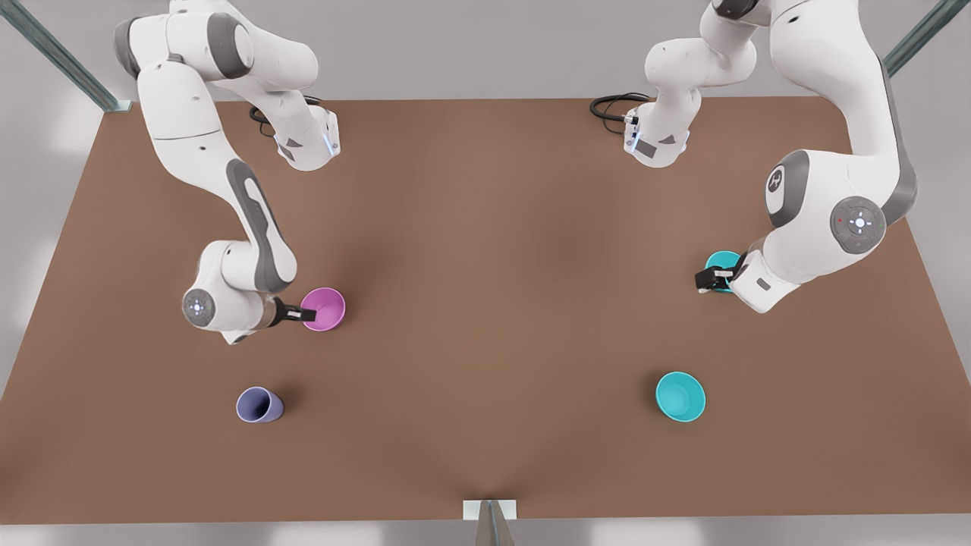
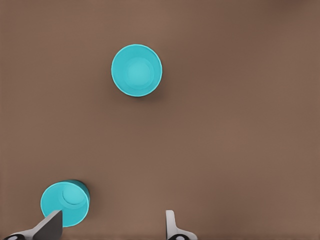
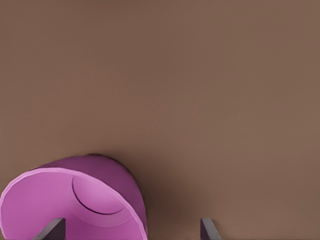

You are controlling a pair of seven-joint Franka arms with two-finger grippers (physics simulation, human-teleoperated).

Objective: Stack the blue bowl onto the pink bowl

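The blue bowl point(image 1: 680, 396) sits upright, mouth up, near the table's point(image 1: 485, 227) front edge at the front view's right, well apart from the pink bowl point(image 1: 324, 309). It looks light, stiff and smooth, so I'd pinch its rim wall; being round, it has no long axis. The left gripper point(image 1: 717, 279) hangs spread open by the turquoise cup point(image 1: 721, 267), gripping nothing. The right gripper point(image 1: 297, 312) stands open astride the pink bowl's rim, not closed. A lavender cup point(image 1: 259, 405) stands aside.
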